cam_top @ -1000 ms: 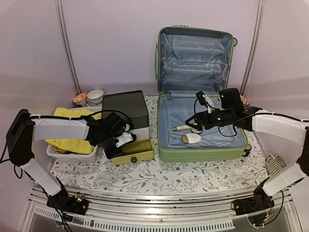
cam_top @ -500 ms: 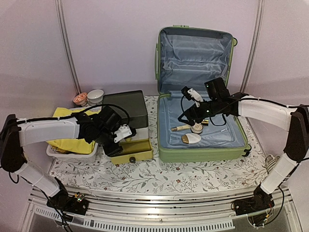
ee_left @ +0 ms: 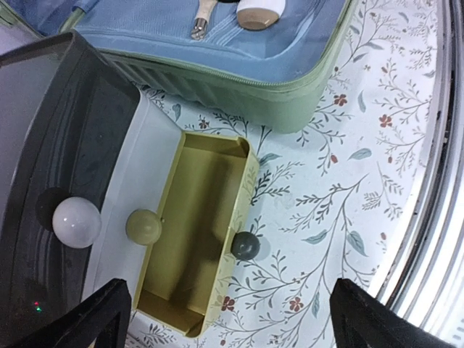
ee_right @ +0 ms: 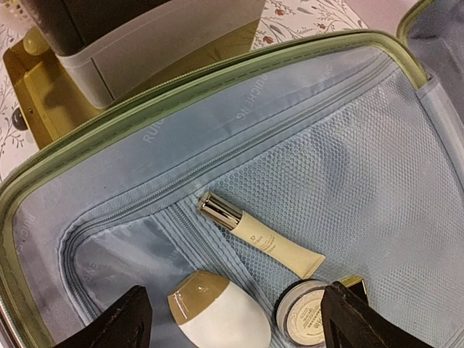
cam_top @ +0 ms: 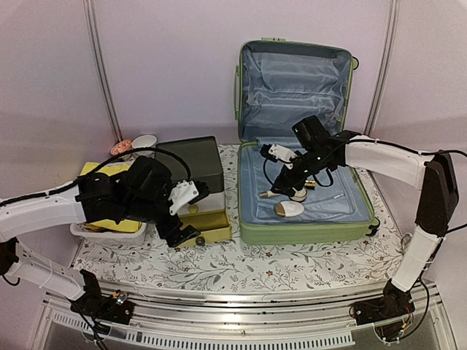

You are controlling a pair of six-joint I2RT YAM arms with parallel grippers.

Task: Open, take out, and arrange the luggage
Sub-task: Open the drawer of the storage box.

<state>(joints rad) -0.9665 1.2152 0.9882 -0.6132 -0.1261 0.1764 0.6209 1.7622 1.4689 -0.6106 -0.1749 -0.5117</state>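
Open from above over the right half of the luggage [cam_top: 306, 230] base, lining mostly bare there. Crowded at left front by a tube [ee_right: 261, 235], round jar [ee_right: 304, 313] and white bottle [ee_right: 221, 319], close together. Walled behind by the upright lid [cam_top: 292, 87]. Only a narrow gap toward the pulled-out drawer [ee_left: 243, 181]; wide bare bench [cam_top: 292, 270] strip in front.

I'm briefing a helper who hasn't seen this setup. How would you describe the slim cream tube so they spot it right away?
Find the open light-green luggage on the right side of the table; a few toiletries lie on its blue lining. The tube is the long, thin cream one with a shiny metal cap, unlike the plump white bottle and round jar beside it.
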